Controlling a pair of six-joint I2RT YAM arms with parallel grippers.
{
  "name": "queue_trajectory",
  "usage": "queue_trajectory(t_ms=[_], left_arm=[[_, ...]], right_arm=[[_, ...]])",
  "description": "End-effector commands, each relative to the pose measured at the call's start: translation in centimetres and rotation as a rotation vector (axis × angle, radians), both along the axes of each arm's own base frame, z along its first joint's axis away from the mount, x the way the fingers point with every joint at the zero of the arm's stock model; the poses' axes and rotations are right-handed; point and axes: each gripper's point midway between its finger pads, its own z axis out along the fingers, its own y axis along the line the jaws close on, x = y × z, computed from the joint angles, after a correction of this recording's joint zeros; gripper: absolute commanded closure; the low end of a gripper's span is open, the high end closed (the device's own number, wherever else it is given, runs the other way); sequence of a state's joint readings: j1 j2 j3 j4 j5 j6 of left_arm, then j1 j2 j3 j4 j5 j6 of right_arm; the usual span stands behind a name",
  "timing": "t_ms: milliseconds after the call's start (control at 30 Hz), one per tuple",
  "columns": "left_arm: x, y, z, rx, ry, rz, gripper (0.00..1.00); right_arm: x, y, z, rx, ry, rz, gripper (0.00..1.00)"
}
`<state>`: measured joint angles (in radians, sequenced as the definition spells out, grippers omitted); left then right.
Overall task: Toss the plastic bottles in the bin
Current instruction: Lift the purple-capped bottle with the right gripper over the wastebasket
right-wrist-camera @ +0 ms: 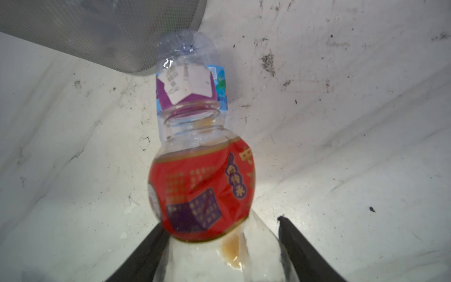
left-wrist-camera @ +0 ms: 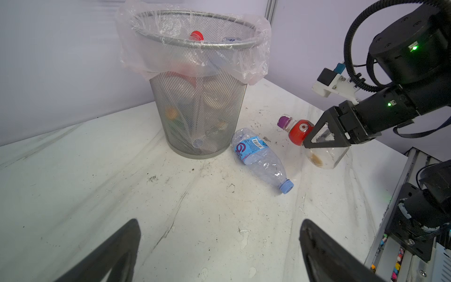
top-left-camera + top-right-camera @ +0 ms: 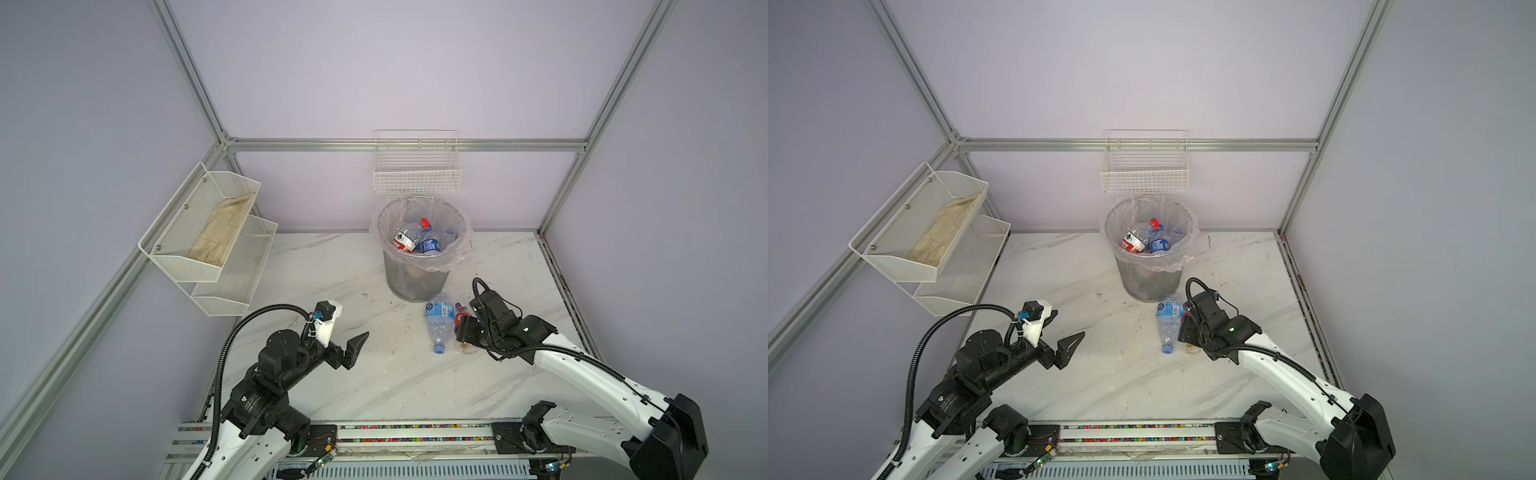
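Note:
The grey mesh bin (image 3: pixel 415 282) (image 3: pixel 1148 282) (image 2: pixel 195 109), lined with a clear bag, stands at the back of the marble table and holds several plastic bottles (image 3: pixel 428 243). In front of it a crushed clear bottle with a blue label (image 3: pixel 438 320) (image 3: pixel 1168 320) (image 2: pixel 258 156) lies on its side. Beside that a red-labelled bottle with a purple cap (image 3: pixel 460 316) (image 2: pixel 299 130) (image 1: pixel 202 188) is held up off the table. My right gripper (image 3: pixel 463 332) (image 1: pixel 220 222) has a finger against each side of its clear lower body. My left gripper (image 3: pixel 357 347) (image 2: pixel 219 221) hovers open and empty over the table's left half.
A white wire basket (image 3: pixel 417 174) hangs on the back wall just above the bin. A two-tier white mesh shelf (image 3: pixel 232 286) on the left wall holds a folded cloth (image 3: pixel 220 232). The arms' mounting rail (image 3: pixel 415 432) runs along the table's front edge.

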<state>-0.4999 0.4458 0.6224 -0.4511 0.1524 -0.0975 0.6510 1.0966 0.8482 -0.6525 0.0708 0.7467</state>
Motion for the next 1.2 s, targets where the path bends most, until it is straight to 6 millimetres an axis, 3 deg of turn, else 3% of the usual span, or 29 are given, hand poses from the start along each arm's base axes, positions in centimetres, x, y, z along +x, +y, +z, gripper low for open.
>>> queue_trajectory(t_ms=[0,300,700,1167], left_arm=[[0.0,0.0,-0.5,-0.017,0.017,0.009,0.00],[0.1,0.0,-0.5,-0.016,0.017,0.012,0.00],[0.2,0.0,-0.6,-0.013,0.020,0.012,0.00],[0.2,0.0,-0.7,-0.013,0.022,0.013,0.00]], right_arm=[[0.5,-0.4,2.2,-0.016,-0.048,-0.012,0.77],[2.7,-0.8,8.2,-0.059,-0.179,-0.029,0.77],[4.2,-0.5,15.0,-0.011,-0.338,-0.033,0.78],[5.8,-0.5,26.6,0.039,-0.598,-0.034,0.78]])
